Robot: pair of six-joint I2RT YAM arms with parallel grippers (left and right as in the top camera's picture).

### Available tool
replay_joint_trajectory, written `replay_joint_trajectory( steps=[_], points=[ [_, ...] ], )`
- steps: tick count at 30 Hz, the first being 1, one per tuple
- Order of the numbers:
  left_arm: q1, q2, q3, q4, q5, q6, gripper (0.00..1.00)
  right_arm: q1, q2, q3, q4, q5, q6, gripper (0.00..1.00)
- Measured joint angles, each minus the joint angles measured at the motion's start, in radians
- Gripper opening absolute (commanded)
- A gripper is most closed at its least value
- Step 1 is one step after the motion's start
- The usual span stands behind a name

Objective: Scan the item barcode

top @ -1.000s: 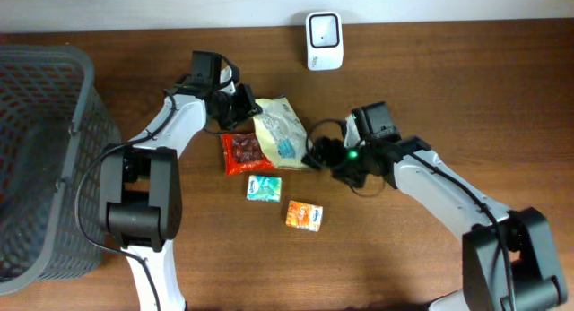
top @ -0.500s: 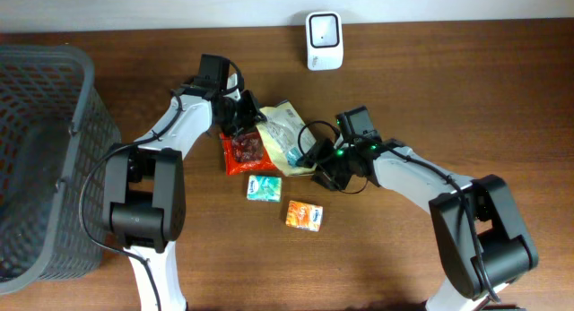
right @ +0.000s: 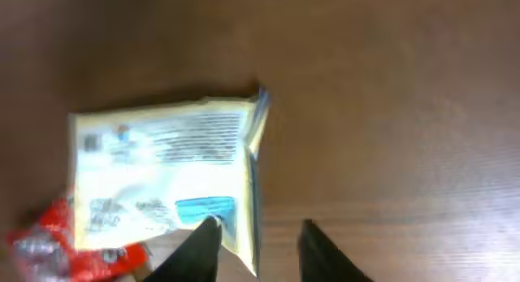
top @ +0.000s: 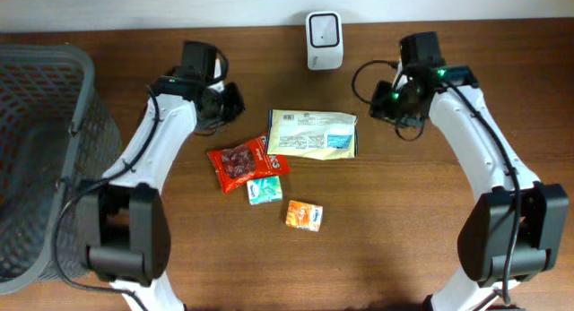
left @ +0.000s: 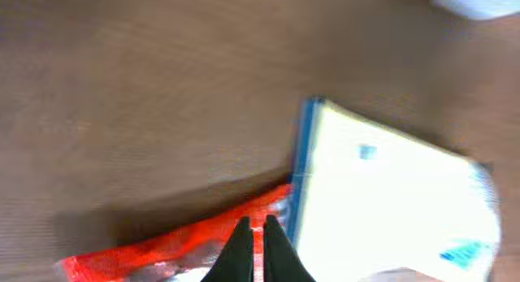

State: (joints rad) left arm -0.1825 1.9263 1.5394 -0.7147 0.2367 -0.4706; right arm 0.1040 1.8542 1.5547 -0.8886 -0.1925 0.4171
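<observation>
**Snack bag flat on the surface, both claws off it**

The cream snack bag (top: 312, 133) lies flat near the middle of the surface (top: 430, 248), toward the back edge and a little in front of the white scanner (top: 323, 29) standing there. Its fine-print side faces up, I'd guess to bring the barcode into sight, but the wrist views are too blurred to pick out any code. One corner touches a red packet (top: 240, 163). The left claw (left: 252, 245) hangs by that end, pinched shut on nothing. The right claw (right: 260, 229) hovers at the other end, fingers apart and empty, likely placed to take the bag's edge. A green packet (top: 263, 189) and an orange packet (top: 304, 215) lie nearer the front edge. The basket (top: 85, 96) at the left edge is cut off.
</observation>
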Motion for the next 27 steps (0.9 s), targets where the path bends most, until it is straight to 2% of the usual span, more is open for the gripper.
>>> replay_joint_trajectory(
  steps=[2, 3, 7, 10, 13, 16, 19, 21, 23, 27],
  points=[
    [-0.072, -0.005, 0.002, 0.075, 0.021, 0.0, 0.05, 0.013, 0.004, -0.001, 0.055, -0.069, -0.01, 0.04],
    [-0.119, -0.005, 0.0, 0.1, 0.024, 0.0, 0.01, 0.029, 0.016, 0.0, 0.064, -0.085, -0.01, 0.04],
    [-0.253, 0.004, 0.0, 0.148, -0.07, 0.003, 0.0, 0.097, 0.253, -0.001, 0.119, -0.139, -0.01, 0.04],
    [-0.253, 0.132, 0.003, 0.167, -0.096, 0.003, 0.0, 0.097, 0.301, 0.001, 0.115, -0.138, -0.009, 0.04],
    [-0.241, 0.219, 0.002, 0.159, -0.137, 0.003, 0.0, 0.097, 0.301, 0.013, 0.04, -0.092, -0.01, 0.04],
    [-0.187, 0.223, 0.003, 0.111, -0.179, 0.003, 0.0, 0.078, 0.301, 0.017, -0.051, -0.043, -0.035, 0.04],
    [-0.113, 0.189, 0.001, 0.065, -0.188, 0.004, 0.0, 0.039, 0.299, 0.111, -0.191, -0.024, -0.07, 0.04],
    [-0.109, 0.101, -0.001, 0.088, -0.133, 0.003, 0.0, 0.037, 0.298, 0.166, -0.169, -0.111, -0.125, 0.04],
    [-0.156, 0.048, 0.004, 0.154, -0.003, 0.003, 0.0, 0.055, 0.298, 0.171, -0.132, -0.181, -0.153, 0.04],
    [-0.27, 0.064, 0.003, 0.214, 0.045, 0.001, 0.0, 0.041, 0.298, 0.171, -0.12, -0.18, -0.109, 0.04]
  ],
)
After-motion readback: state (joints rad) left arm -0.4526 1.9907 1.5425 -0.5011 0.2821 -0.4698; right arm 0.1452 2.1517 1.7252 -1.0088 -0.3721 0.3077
